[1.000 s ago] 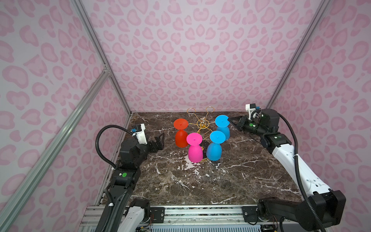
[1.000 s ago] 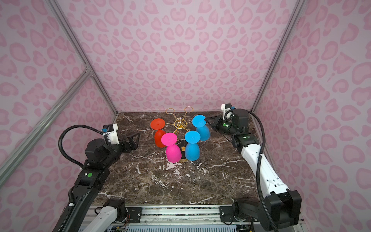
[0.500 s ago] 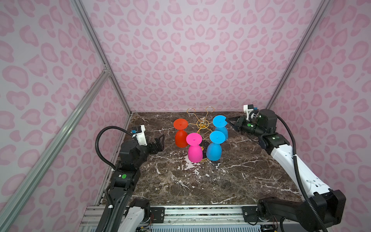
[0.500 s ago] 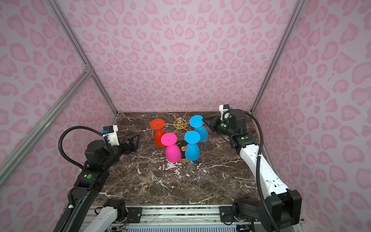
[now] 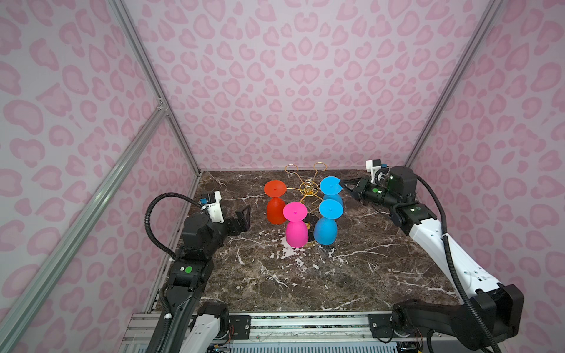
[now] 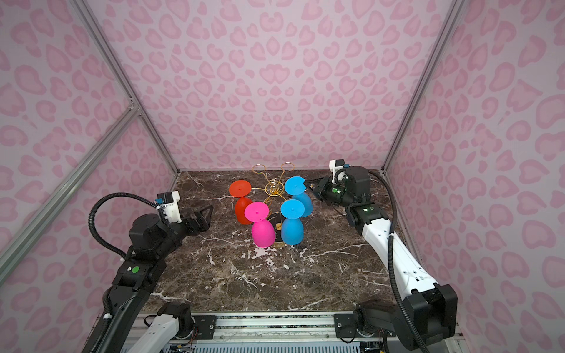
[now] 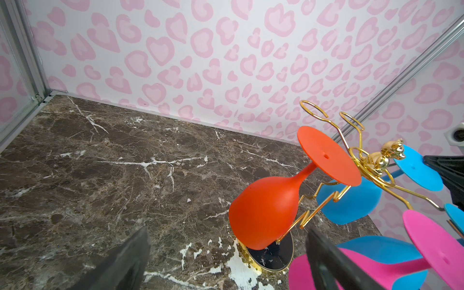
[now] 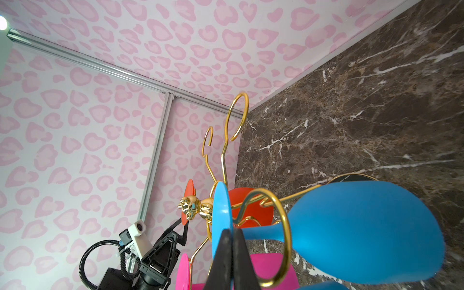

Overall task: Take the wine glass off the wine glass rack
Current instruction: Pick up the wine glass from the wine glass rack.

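Closed right gripper (image 5: 343, 183) touches a blue plastic wine glass (image 5: 329, 185) on the gold wire rack (image 5: 308, 187); left gripper (image 5: 246, 217) gapes empty. Brown marble surface (image 5: 305, 284), pink-patterned walls (image 5: 290, 91).

Both top views look from high over the table's (image 5: 305, 275) 6 o'clock edge, down and toward 12, far enough back to take in the whole top with the rack (image 5: 308, 187) near its middle. The left wrist view sits low at the rack's 8 o'clock, close to the red glass (image 7: 263, 211), facing 2. The right wrist view, rolled sideways, is hard against the blue glass (image 8: 364, 231) at 2 o'clock, facing 8. All four share the rack.
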Controlling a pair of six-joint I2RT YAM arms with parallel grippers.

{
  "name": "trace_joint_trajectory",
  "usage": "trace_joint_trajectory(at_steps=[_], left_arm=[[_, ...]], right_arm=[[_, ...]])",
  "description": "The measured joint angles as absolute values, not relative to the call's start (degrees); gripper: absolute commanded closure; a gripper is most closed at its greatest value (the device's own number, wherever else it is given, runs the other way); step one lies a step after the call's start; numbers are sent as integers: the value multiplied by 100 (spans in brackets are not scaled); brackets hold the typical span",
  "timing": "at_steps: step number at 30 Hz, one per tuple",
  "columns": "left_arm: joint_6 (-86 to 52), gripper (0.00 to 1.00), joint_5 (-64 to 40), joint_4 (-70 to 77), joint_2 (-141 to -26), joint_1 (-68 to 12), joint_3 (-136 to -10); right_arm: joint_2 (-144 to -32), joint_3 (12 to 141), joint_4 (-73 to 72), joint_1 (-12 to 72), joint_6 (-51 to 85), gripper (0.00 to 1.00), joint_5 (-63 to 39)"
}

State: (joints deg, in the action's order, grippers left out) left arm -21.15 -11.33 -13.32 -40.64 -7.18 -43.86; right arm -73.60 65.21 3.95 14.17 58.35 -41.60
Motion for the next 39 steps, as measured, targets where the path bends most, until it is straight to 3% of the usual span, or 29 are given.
trace_joint_trajectory(at_steps=[27, 39], left_arm=[[-2134, 2, -1131, -1485, -3907, -720, -4375], [-2241, 2, -1164, -1806, -3916, -720, -4895]], right_arm=[[-6560, 6114, 755, 1059, 5769, 100, -4224], [-5739, 5828, 1295, -233, 5564, 100, -4637]])
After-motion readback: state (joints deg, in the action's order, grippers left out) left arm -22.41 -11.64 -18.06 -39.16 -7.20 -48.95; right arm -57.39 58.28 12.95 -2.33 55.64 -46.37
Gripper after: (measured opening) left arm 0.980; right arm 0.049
